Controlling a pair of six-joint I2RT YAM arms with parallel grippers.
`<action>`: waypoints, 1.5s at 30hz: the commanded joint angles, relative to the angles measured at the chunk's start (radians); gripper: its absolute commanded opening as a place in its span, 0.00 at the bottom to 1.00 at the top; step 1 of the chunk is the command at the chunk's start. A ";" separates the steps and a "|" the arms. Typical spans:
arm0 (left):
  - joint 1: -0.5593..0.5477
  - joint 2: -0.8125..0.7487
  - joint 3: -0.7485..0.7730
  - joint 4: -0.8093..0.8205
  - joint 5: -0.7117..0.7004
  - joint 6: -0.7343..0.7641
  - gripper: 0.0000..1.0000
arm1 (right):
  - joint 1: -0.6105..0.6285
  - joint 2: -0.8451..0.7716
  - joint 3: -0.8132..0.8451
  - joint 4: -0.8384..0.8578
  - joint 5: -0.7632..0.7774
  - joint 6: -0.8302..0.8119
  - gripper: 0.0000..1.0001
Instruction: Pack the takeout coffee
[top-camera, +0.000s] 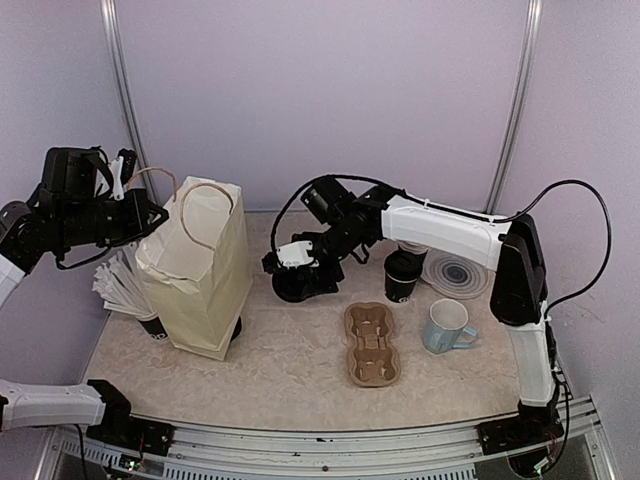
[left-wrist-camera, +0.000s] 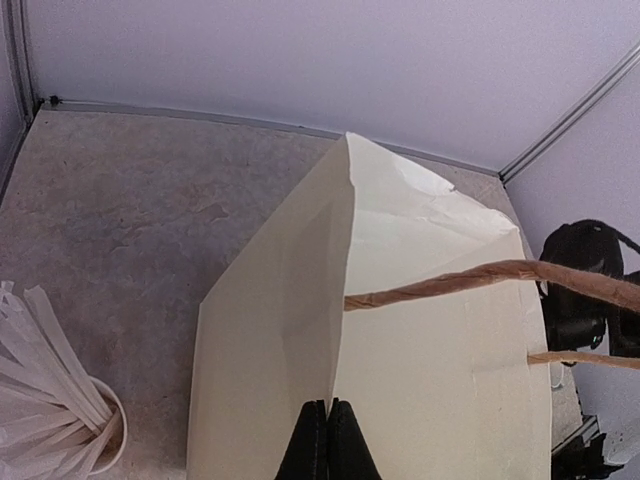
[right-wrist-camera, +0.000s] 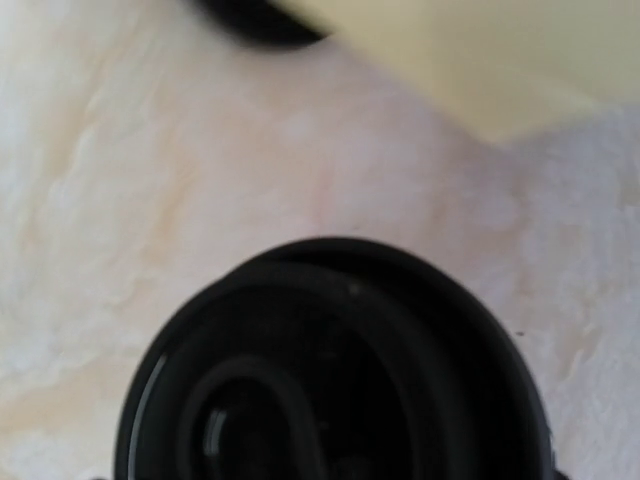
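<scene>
A lidded black takeout cup (top-camera: 300, 285) is held in the air right of the cream paper bag (top-camera: 200, 265). My right gripper (top-camera: 293, 258) holds it. In the right wrist view its black lid (right-wrist-camera: 330, 370) fills the lower frame and hides my fingers. A second black takeout cup (top-camera: 402, 275) stands further right. My left gripper (top-camera: 150, 215) is shut on the bag's upper left edge. The left wrist view shows its fingertips (left-wrist-camera: 328, 440) pinching that paper fold, with the bag (left-wrist-camera: 430, 340) held open.
A brown cardboard cup carrier (top-camera: 372, 343) lies at front centre. A light-blue mug (top-camera: 447, 326) stands right of it. A round disc (top-camera: 457, 272) lies behind the mug. A black cup of white sticks (top-camera: 135, 295) stands left of the bag. A dark object (top-camera: 237, 328) shows at the bag's base.
</scene>
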 joint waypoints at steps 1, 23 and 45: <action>0.008 -0.020 0.000 0.024 0.020 0.015 0.00 | -0.116 0.089 0.192 -0.211 -0.286 0.187 0.83; 0.006 -0.007 0.004 0.027 0.049 -0.005 0.00 | -0.481 0.259 0.355 -0.140 -0.701 0.714 0.88; 0.003 -0.001 -0.013 0.038 0.123 0.020 0.00 | -0.495 0.112 0.333 -0.136 -0.526 0.659 1.00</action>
